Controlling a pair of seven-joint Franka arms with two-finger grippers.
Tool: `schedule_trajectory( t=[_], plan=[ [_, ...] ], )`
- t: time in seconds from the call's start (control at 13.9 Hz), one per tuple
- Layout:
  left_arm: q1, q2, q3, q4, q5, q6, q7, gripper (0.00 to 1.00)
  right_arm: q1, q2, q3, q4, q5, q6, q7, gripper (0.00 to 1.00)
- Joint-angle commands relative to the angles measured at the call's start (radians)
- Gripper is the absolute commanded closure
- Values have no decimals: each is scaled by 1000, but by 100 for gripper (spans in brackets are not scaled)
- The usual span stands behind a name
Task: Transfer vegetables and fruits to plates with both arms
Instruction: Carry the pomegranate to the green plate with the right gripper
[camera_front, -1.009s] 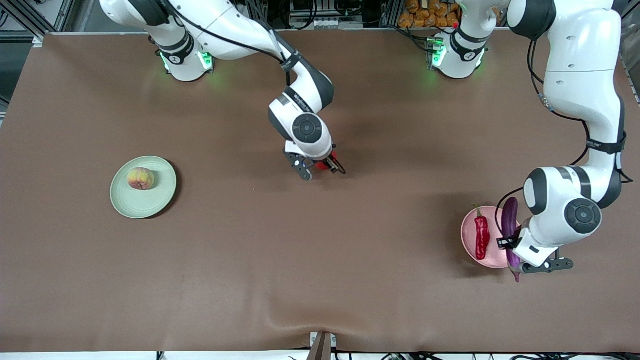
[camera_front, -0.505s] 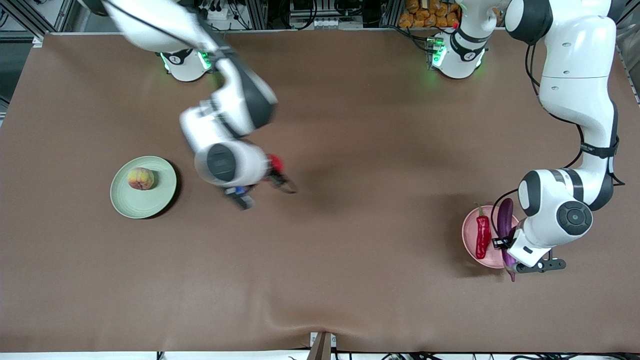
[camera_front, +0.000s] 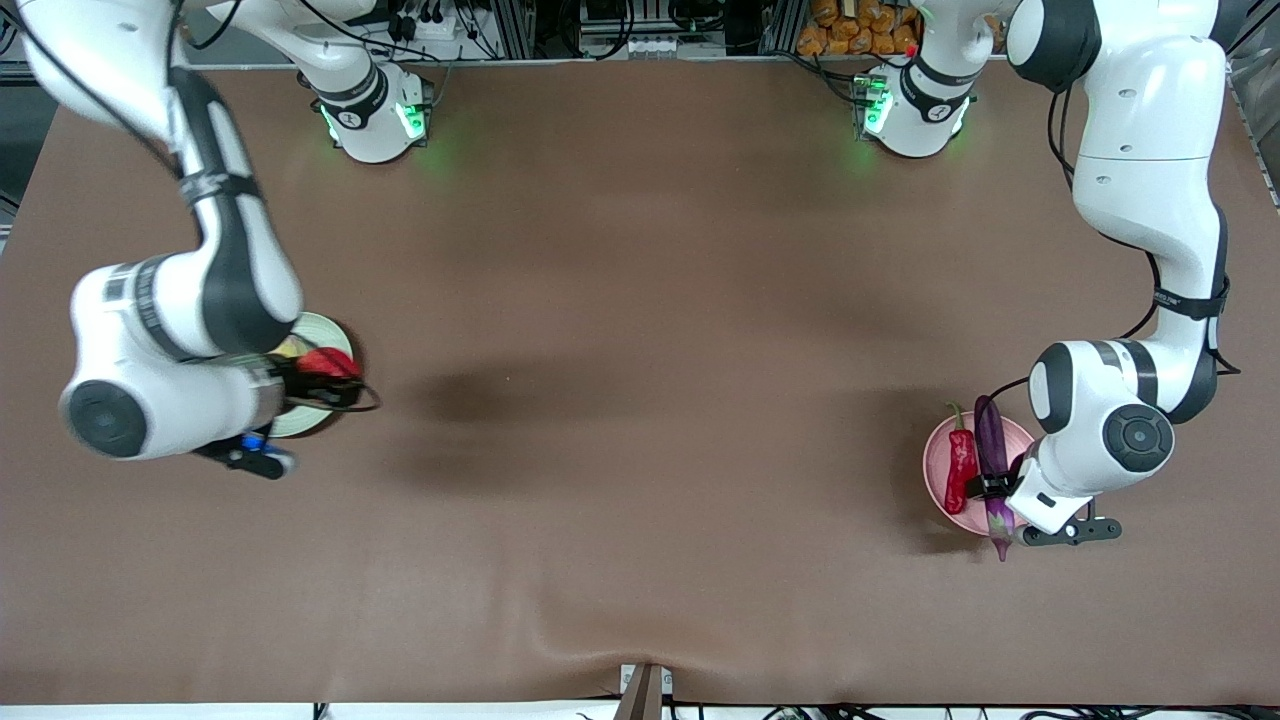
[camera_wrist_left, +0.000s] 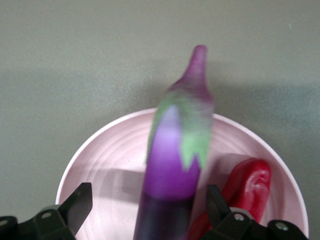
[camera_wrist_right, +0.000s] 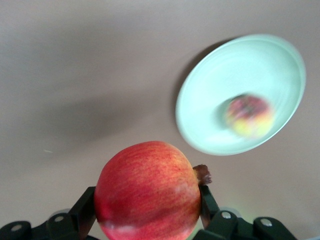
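My right gripper (camera_front: 330, 382) is shut on the red pomegranate (camera_front: 325, 362) and holds it over the edge of the pale green plate (camera_front: 322, 330). The right wrist view shows the pomegranate (camera_wrist_right: 147, 192) between the fingers, with the green plate (camera_wrist_right: 210, 100) and the peach (camera_wrist_right: 248, 116) on it below. My left gripper (camera_front: 1000, 495) is open, low over the pale pink plate (camera_front: 935, 470), jaws either side of the purple eggplant (camera_front: 992, 450). The eggplant (camera_wrist_left: 177, 150) lies across the plate (camera_wrist_left: 110, 155), stem end past the rim, beside the red chili (camera_wrist_left: 247, 182).
The brown table mat (camera_front: 640, 450) stretches between the two plates. The right arm's forearm (camera_front: 180, 320) hides much of the green plate in the front view. The arms' green-lit bases (camera_front: 370, 120) stand along the farthest table edge.
The right arm swung the pomegranate from over the table's middle to over the green plate. The left gripper and eggplant shifted slightly toward the chili.
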Motion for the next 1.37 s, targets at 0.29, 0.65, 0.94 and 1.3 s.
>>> schedule_trajectory(
  t=[0.29,0.65,0.94,1.3],
  plan=[
    [4,-48,-3,14,13,1,3,0,-9,-8,-111,-191,-27,237,-243,100],
    [5,-126,-14,28,3,-11,0,0,-41,5,-143,-309,-23,398,-351,100],
    [11,-244,-32,19,2,-159,14,0,-55,20,-142,-328,-12,444,-366,100],
    [22,-457,-77,-18,-41,-466,22,0,-44,32,-142,-317,43,441,-363,0]
  ],
)
